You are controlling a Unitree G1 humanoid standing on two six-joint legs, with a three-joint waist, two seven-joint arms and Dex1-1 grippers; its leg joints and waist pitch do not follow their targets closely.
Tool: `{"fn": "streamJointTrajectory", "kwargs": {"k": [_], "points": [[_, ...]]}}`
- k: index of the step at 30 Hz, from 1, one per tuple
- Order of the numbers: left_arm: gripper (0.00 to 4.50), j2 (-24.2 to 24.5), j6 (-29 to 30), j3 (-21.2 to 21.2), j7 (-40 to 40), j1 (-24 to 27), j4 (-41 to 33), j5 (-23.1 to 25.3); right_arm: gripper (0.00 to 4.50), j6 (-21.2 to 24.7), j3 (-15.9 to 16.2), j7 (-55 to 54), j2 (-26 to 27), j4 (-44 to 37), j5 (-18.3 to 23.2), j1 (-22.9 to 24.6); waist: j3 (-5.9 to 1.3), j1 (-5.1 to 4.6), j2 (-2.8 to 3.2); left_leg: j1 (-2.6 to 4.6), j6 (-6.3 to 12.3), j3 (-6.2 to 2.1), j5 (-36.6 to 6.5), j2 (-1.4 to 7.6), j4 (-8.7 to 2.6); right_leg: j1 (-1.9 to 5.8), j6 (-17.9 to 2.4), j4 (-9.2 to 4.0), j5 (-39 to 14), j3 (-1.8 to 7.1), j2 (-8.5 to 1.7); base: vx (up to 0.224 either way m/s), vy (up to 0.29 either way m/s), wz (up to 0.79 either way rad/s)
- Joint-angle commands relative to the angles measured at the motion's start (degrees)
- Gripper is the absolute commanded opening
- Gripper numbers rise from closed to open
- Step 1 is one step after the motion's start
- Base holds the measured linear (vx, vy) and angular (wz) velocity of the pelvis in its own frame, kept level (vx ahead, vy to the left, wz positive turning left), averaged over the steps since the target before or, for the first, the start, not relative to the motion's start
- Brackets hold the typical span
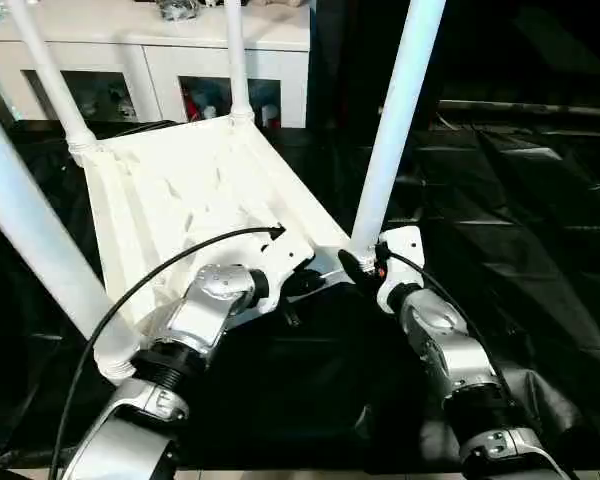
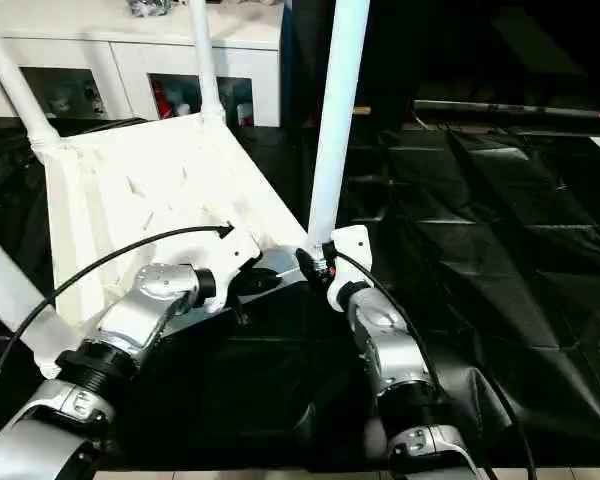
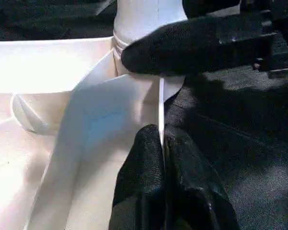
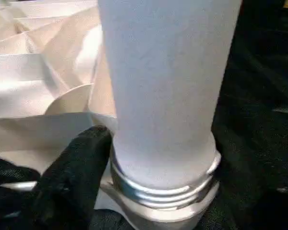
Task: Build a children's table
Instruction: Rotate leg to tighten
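Observation:
The white tabletop lies upside down and tilted on a black sheet, ribbed underside up. Four white legs stand in its corner sockets: far left, far right, near left and near right. My left gripper is shut on the thin raised rim beside the near right corner. My right gripper holds the base of the near right leg, just above its threaded collar. One of its fingers presses against the leg; the other is hidden behind it.
A white cabinet with glass doors stands close behind the tabletop's far edge. Crinkled black sheeting covers the floor to the right and in front. A dark bar runs across the far right.

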Motion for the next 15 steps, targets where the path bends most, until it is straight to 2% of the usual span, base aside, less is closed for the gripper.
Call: {"fn": "streamJointTrajectory", "kwargs": {"k": [1,2,4,5,6,10,15], "points": [[0.0,-0.52,-2.8,-1.11,-5.47,2.5,-1.23,-4.5,3.78,-0.53,3.18,6.38,-0.63,-2.89,1.81,-0.2,-2.79,0.08,-0.87,-0.54,3.86,0.74,-8.22,-0.16,-3.26,3.06,-11.8,-3.95,-6.25,1.46,-1.46,0.0,0.0,0.0],[0.0,0.69,-3.14,-0.79,-7.19,3.02,-1.96,-5.08,3.86,0.65,3.4,9.82,-2.11,-4.41,2.92,0.2,-2.81,0.12,-0.94,-0.65,4.32,0.71,-8.24,-0.16,-3.23,3.25,-11.94,-3.91,-6.13,1.4,-1.5,0.0,0.0,0.0],[0.0,2.77,-3.45,-0.28,-10.0,3.8,-2.95,-5.9,3.86,2.28,4.19,16.37,-5.16,-7.05,4.35,1.16,-2.74,0.16,-0.86,-0.55,5.2,0.76,-8.6,0.0,-3.21,3.11,-12.37,-3.93,-6.09,1.43,-1.52,0.0,0.0,0.0],[0.0,3.78,-3.43,-0.04,-11.44,4.16,-3.45,-6.37,3.86,2.71,4.63,19.18,-6.76,-8.22,4.8,1.65,-2.65,0.25,-0.99,-0.57,5.24,0.75,-8.77,0.01,-3.24,3.25,-12.22,-3.98,-6.41,1.38,-1.4,0.0,0.0,0.0],[0.0,4.07,-3.43,0.04,-11.88,4.26,-3.57,-6.52,3.86,2.77,4.73,20.03,-7.23,-8.51,4.89,1.78,-2.59,0.29,-0.87,-0.54,5.35,0.73,-9.43,0.08,-3.31,3.13,-12.02,-4.05,-7.62,1.42,-1.51,0.0,0.0,0.0],[0.0,6.8,-3.04,0.57,-15.68,5.12,-5.07,-7.63,3.86,3.45,5.56,25.57,-10.47,-10.36,5.32,2.5,-2.48,0.21,-0.61,-0.33,3.9,0.73,-11.5,0.19,-3.54,2.71,-11.73,-4.34,-11.4,1.47,-1.53,0.0,0.0,0.0],[0.0,8.82,-2.45,1.01,-18.41,5.98,-6.58,-8.74,3.86,4.7,7.11,30.32,-12.96,-12.19,6.09,3.04,-2.66,0.21,-0.88,-0.54,4.13,0.75,-9.62,0.08,-3.35,2.98,-12.55,-3.87,-7.71,1.42,-1.44,0.0,0.0,0.0]]}}
